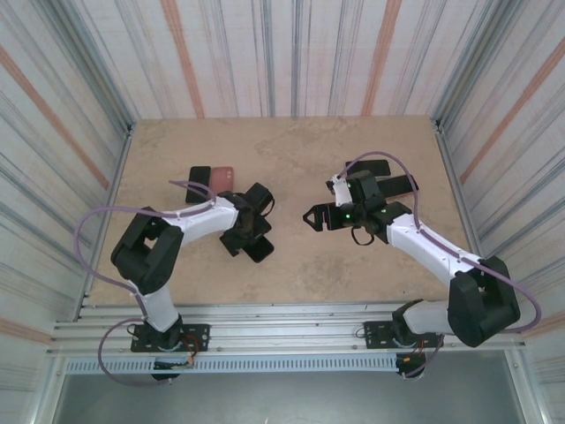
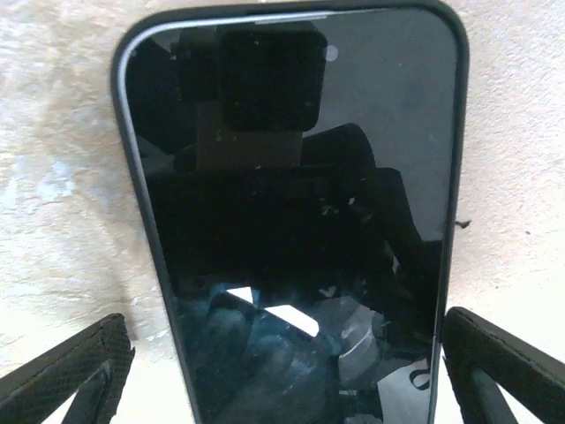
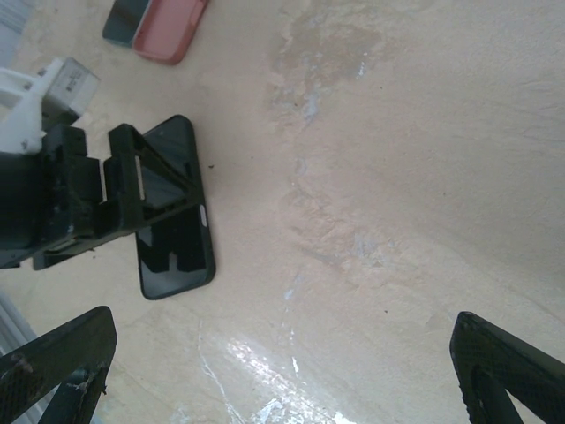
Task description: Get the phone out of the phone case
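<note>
The phone (image 2: 291, 221) has a glossy black screen, and its phone case (image 2: 462, 97) is black. The table (image 1: 291, 150) is beige with mottled, stone-like patches. A second case (image 1: 225, 177) is salmon pink. The 2 arms, left arm (image 1: 146, 256) and right arm (image 1: 481, 305), are black with white links. The cable (image 1: 88, 221) is lavender. The walls (image 1: 265, 53) are striped white and grey with orange lines.

pink case (image 1: 223, 177) beside dark item (image 1: 199, 182)
</note>
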